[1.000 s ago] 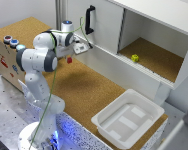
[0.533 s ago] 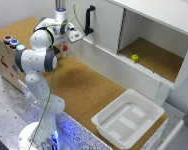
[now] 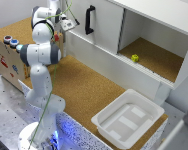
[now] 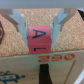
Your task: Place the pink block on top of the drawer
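Swung farther toward the exterior view's left, the arm (image 3: 41, 52) hangs over the drawer (image 3: 9, 57), fingers (image 4: 19, 22) clamped on the pink block (image 4: 39, 38).

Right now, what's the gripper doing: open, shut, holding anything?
Gripper: jaws shut on the pink block, held above the drawer.

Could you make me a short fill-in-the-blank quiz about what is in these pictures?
1. In the wrist view, the end effector holds a small block coloured ____.
2. The tiny yellow-green cube sits inside the open white ____.
3. The white plastic tub rests on a surface made of ____.
4. The handle on the white cabinet door is coloured ____.

Missing words: pink; cabinet; cork; black
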Robot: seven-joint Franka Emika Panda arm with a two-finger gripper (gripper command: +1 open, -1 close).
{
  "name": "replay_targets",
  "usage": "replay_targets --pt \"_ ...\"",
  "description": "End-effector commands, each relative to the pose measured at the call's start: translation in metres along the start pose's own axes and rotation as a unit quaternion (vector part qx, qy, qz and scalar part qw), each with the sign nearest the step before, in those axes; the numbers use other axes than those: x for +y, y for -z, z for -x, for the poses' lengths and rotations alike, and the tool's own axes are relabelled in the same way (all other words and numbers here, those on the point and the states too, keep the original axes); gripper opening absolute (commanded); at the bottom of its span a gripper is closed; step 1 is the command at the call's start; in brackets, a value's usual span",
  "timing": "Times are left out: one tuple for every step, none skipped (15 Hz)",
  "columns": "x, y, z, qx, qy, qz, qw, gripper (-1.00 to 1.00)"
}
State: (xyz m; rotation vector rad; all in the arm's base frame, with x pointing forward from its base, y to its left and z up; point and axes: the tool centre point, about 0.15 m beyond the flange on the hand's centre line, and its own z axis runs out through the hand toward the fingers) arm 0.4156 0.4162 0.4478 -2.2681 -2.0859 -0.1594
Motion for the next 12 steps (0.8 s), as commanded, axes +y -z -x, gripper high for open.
replay_targets --pt "-0.001 -0.002 -0.056 -0.077 0.001 -0.045 0.996 -1.0" --pt "-0.002 -0.003 -0.061 -0.073 -0.004 -0.04 0.996 -1.0" --pt "-0.001 -0.004 -0.065 -0.072 -0.009 -0.035 0.997 -1.0" --pt "-0.002 -0.005 -0.068 -0.072 -0.011 -0.032 0.997 -1.0" --pt "-0.002 -0.005 -0.07 -0.072 -0.012 -0.032 0.997 -1.0" --pt "0.001 -0.006 -0.071 -0.077 -0.018 -0.022 0.997 1.0" --pt "0.002 -0.006 -0.071 -0.079 -0.02 -0.018 0.997 1.0" --pt "0.004 -0.005 -0.069 -0.082 -0.02 -0.014 0.996 1.0" --pt "0.006 -0.002 -0.067 -0.08 -0.024 -0.007 0.996 1.0" --pt "0.009 0.004 -0.067 -0.075 -0.028 0.001 0.997 1.0" --pt "0.012 0.015 -0.067 -0.063 -0.038 0.011 0.997 1.0" --pt "0.012 0.022 -0.067 -0.053 -0.041 0.015 0.998 1.0"
